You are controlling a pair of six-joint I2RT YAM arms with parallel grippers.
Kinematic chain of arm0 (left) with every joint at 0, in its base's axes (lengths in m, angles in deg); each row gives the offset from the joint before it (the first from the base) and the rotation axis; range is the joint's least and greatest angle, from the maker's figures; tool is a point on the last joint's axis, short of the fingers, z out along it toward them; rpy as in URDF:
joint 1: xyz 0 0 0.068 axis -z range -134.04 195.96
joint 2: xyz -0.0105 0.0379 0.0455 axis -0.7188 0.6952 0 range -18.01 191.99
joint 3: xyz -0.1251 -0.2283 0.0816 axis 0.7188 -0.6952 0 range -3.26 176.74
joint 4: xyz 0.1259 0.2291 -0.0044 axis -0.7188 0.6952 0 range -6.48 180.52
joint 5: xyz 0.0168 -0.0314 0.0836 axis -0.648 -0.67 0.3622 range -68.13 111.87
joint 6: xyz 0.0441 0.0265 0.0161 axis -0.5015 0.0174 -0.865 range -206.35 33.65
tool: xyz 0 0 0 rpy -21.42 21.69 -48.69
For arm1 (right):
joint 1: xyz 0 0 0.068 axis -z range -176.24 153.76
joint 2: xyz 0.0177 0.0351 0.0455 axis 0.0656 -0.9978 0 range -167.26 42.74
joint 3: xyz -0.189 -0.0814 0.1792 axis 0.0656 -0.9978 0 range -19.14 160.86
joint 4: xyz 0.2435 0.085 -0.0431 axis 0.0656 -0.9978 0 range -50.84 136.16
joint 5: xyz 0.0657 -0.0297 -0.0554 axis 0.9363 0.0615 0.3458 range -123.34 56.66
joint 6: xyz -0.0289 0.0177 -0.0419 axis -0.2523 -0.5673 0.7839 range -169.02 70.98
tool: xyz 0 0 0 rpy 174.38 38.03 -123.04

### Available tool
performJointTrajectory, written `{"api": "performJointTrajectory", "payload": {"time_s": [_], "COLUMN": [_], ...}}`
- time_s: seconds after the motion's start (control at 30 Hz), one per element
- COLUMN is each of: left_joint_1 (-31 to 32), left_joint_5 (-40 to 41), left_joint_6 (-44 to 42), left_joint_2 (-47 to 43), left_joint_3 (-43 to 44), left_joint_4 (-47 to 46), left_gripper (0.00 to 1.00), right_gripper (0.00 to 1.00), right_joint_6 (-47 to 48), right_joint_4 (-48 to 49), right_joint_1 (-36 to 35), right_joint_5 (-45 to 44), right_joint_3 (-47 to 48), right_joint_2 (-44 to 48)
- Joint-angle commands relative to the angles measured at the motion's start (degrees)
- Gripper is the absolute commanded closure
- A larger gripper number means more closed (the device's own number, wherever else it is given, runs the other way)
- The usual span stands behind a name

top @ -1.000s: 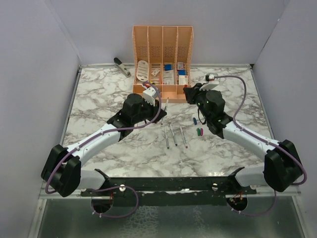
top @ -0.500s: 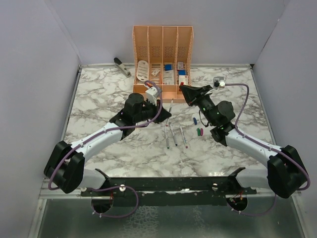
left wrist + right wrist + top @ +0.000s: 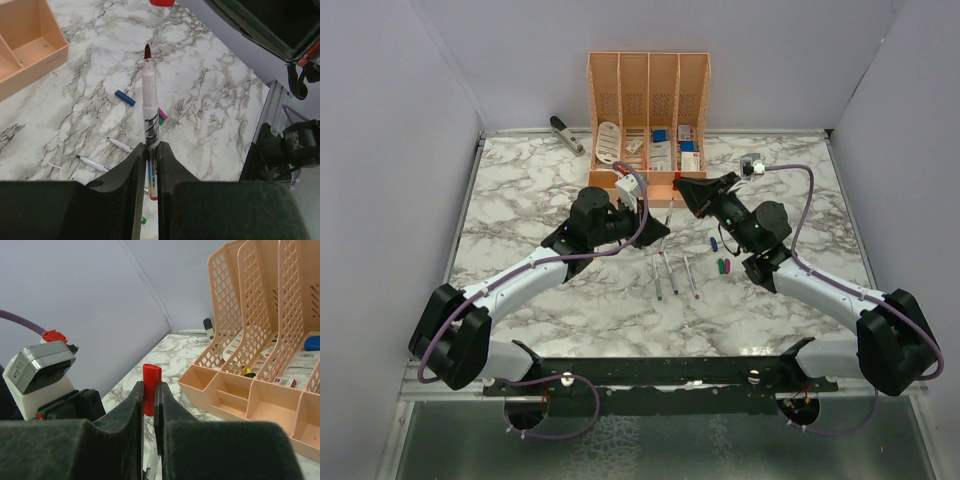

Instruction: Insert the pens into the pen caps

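The left gripper (image 3: 151,152) squeezes 1 pen (image 3: 149,95), red tip out. The right gripper (image 3: 149,395) pinches the red cap (image 3: 151,374). They face each other with tip and cap still apart.

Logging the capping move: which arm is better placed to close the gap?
Right, probably: right gripper pinches the stubby red plastic cap just beyond the thin grey-white red-tipped pen clamped in left gripper.

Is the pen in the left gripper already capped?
No, the pen in the left gripper shows a bare red tip.
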Motion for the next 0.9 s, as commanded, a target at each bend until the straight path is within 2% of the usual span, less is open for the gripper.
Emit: {"api": "performJointTrajectory", "payload": {"time_s": [0.0,0.87], "left_joint_1": [-0.19,-0.19], "left_joint_5": [-2.98,-0.42], "left_joint_6": [-0.77,-1.31], "left_joint_2": [-1.93,-1.92], "left_joint_3": [-0.19,-0.35], "left_joint_4": [-3.74,-3.98], "left_gripper": [1.00,1.00], "right_gripper": [0.99,0.99], "right_joint_6": [0.90,0.90], "right_joint_4": [-0.42,-2.94], "right_joint_1": [-0.07,-0.08], "right_joint_5": [1.34,1.93], "right_joint_3": [1.15,1.34], "right_joint_2": [-0.53,-1.03]}}
